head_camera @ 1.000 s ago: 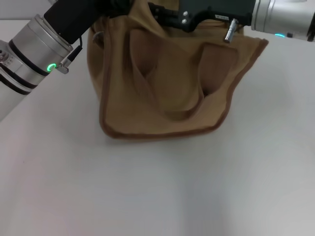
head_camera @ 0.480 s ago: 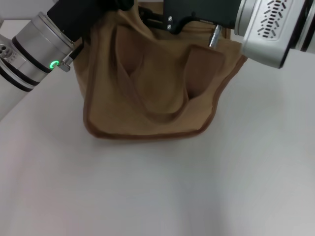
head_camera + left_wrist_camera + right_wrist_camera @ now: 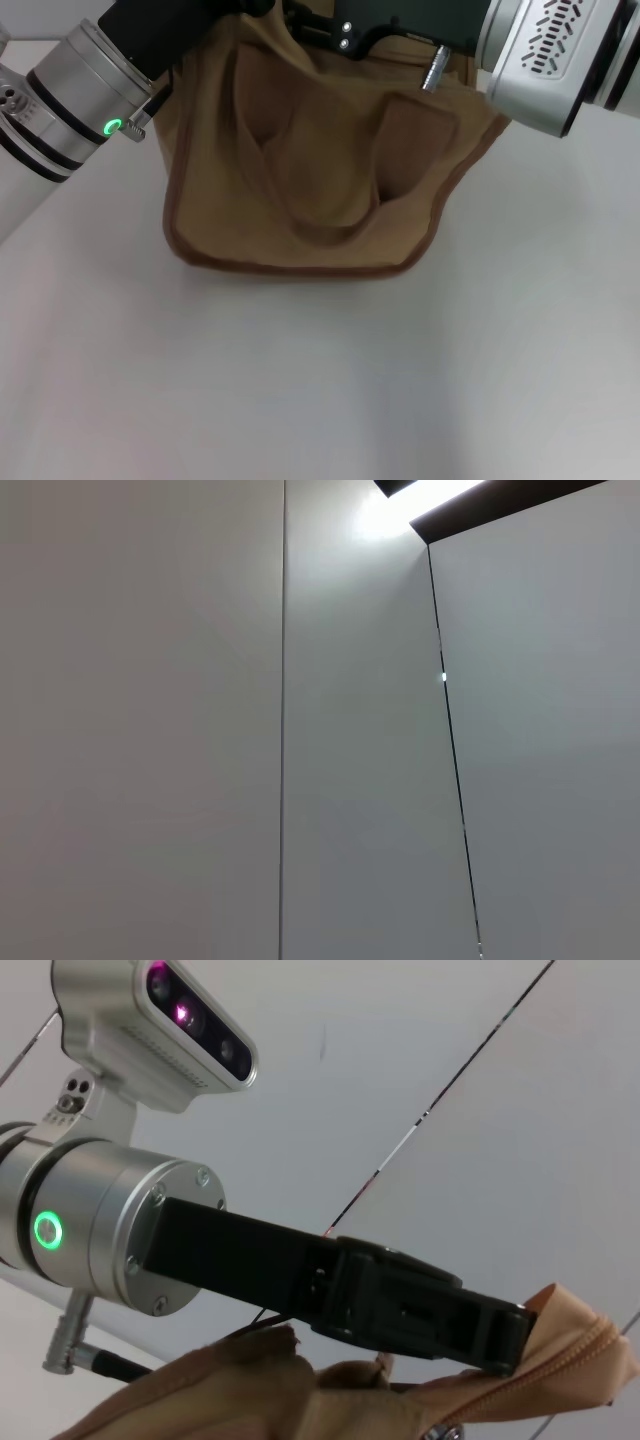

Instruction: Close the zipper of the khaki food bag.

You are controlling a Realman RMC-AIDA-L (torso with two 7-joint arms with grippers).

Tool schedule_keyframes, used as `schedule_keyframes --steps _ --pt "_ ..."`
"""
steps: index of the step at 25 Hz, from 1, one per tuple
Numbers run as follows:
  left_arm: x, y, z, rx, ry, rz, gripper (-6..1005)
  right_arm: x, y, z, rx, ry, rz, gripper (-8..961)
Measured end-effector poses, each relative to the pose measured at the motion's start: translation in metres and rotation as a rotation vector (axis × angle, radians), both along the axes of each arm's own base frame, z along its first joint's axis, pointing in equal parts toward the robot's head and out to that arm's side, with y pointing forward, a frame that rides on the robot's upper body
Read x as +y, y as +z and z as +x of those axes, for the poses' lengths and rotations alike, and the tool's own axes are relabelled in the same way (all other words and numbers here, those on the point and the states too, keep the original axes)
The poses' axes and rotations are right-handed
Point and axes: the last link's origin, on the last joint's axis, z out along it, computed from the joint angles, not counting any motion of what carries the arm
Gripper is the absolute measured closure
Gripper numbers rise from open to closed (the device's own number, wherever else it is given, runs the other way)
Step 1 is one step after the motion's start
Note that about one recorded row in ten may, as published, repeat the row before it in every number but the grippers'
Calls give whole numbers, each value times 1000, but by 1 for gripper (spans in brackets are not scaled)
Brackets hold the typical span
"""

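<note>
The khaki food bag (image 3: 320, 180) stands on the white table at the far middle, with brown piping and a strap handle (image 3: 330, 225) hanging down its front. My left gripper (image 3: 245, 10) reaches the bag's top left corner. In the right wrist view the left gripper (image 3: 505, 1338) is shut on the fabric at the end of the zipper (image 3: 560, 1365), whose khaki tape looks joined there. My right gripper (image 3: 315, 22) hovers over the bag's top edge, its fingertips out of view. A small silver piece (image 3: 440, 1430) shows by the bag's top; I cannot tell whether it is the slider.
The white table (image 3: 320, 380) stretches in front of the bag. The left wrist view shows only pale wall panels (image 3: 350, 780) and a ceiling light.
The bag has shifted to the left and a little away from me. The right arm has moved left over the bag's top; the left arm has stayed at the corner.
</note>
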Motion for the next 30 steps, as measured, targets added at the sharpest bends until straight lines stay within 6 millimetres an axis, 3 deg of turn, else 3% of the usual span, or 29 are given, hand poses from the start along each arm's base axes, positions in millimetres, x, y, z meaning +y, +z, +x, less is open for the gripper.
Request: schedule_keyframes --steps 12,24,30 --pt "0 -1 -1 -1 7 -5 971 -1 7 -1 50 -12 8 254" --pt "-2 -3 -2 0 6 -12 972 -4 1 -3 33 9 4 253" --pt "-2 -2 -2 -2 8 -11 972 -4 -1 -1 30 5 1 309"
